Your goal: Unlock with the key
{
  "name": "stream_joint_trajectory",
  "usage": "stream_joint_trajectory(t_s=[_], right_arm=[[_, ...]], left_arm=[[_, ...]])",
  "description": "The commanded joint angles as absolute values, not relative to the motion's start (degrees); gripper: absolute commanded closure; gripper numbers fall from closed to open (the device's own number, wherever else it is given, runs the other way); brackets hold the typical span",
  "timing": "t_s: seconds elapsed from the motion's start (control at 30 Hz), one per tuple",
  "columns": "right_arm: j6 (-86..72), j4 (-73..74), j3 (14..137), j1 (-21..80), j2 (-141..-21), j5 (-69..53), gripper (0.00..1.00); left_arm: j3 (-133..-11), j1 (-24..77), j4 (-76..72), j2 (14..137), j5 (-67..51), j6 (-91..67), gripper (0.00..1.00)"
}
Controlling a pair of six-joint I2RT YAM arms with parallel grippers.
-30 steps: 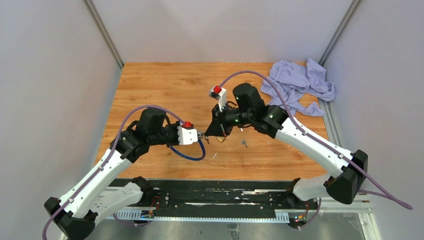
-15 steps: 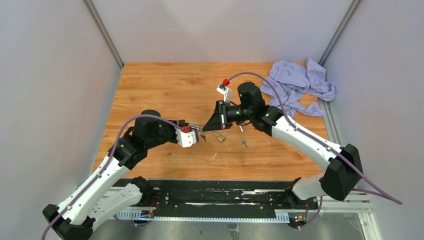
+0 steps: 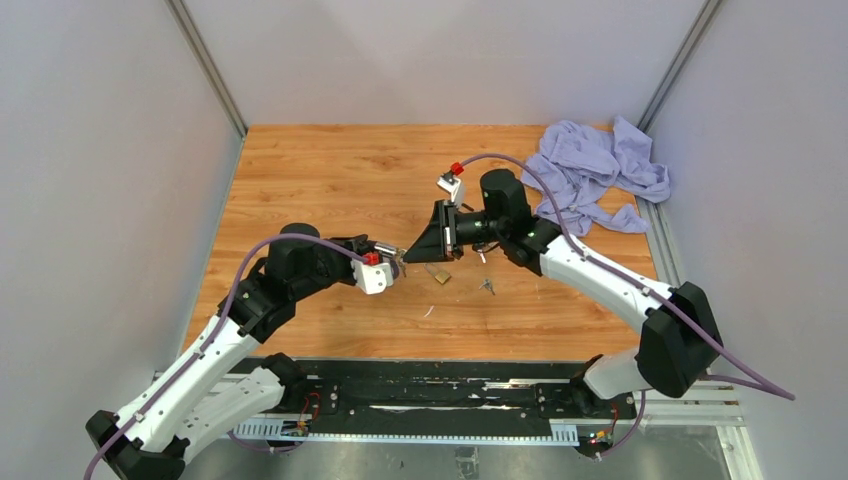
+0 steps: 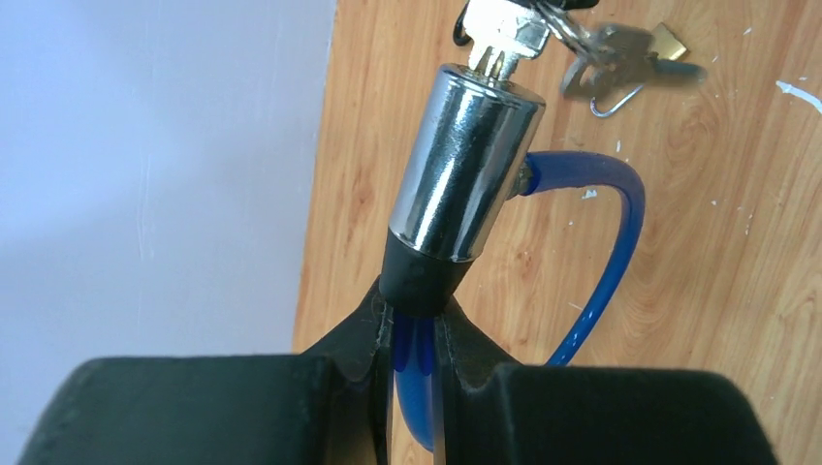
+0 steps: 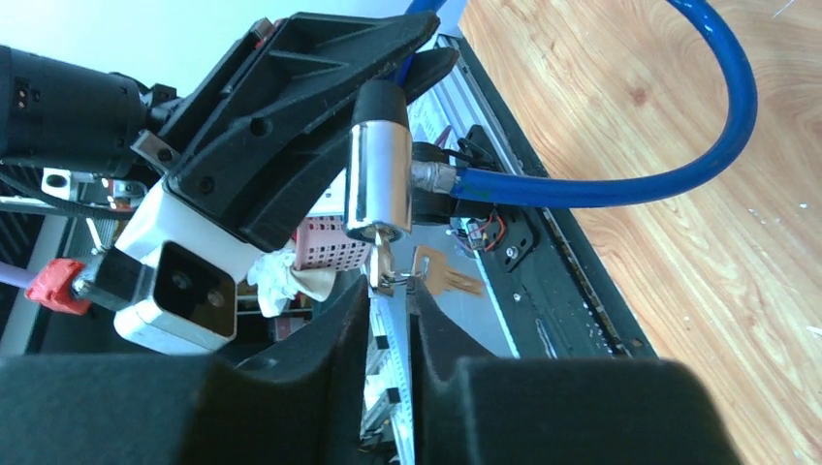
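Held aloft: lock (image 4: 470,165), left gripper (image 4: 415,312) clamped on its black collar. Seated in lock end: key (image 5: 381,263). At key head: right gripper (image 5: 388,298), grip cannot be told. Step, judged: turning. Next: firm pinch, twist about lock axis.

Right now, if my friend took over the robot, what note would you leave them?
Left gripper: shut on the lock, at its black end.
Right gripper: fingertips at the key, barely apart; I cannot tell if it grips.
Done: key is in the keyhole.
Left: the cable end sits in the lock, so it looks locked. Turn the key, then pull the cable free.
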State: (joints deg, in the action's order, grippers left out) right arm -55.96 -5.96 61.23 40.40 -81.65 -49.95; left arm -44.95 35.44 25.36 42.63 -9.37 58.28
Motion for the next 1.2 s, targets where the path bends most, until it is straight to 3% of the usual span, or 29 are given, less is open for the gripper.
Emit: stream_joint_trajectory(t_s=[0.0, 0.07, 0.33, 0.57, 0.83, 1.17], right_arm=[[-55.4, -6.0, 59.1, 38.9, -78.3, -49.8, 0.70], [-55.9, -6.0, 58.2, 38.2, -77.8, -50.0, 0.57], [-43.5, -5.5, 54.3, 36.2, -70.2, -44.2, 0.40], [-29.7, -9.5, 49.7, 40.0, -61.3, -40.3, 0.38], [-24.0, 2.2, 52.3, 40.4, -60.0, -30.6, 0.38], [-23.2, 11.2, 53.0, 38.9, -61.0, -17.1, 0.38]], left_arm=[[-45.5, 35.8, 19.1, 41.4, -9.1, 55.6, 1.00], [-45.7, 35.8, 19.2, 41.2, -9.0, 54.9, 1.00], [-51.2, 35.8, 26.0, 42.0, -18.7, 45.4, 1.00], [-56.7, 35.8, 27.9, 45.6, -26.1, 35.0, 1.00], [-55.9, 35.0, 25.2, 47.8, -12.9, 39.2, 1.00], [-69.6, 18.5, 42.3, 61.1, -15.7, 48.8, 1.00]])
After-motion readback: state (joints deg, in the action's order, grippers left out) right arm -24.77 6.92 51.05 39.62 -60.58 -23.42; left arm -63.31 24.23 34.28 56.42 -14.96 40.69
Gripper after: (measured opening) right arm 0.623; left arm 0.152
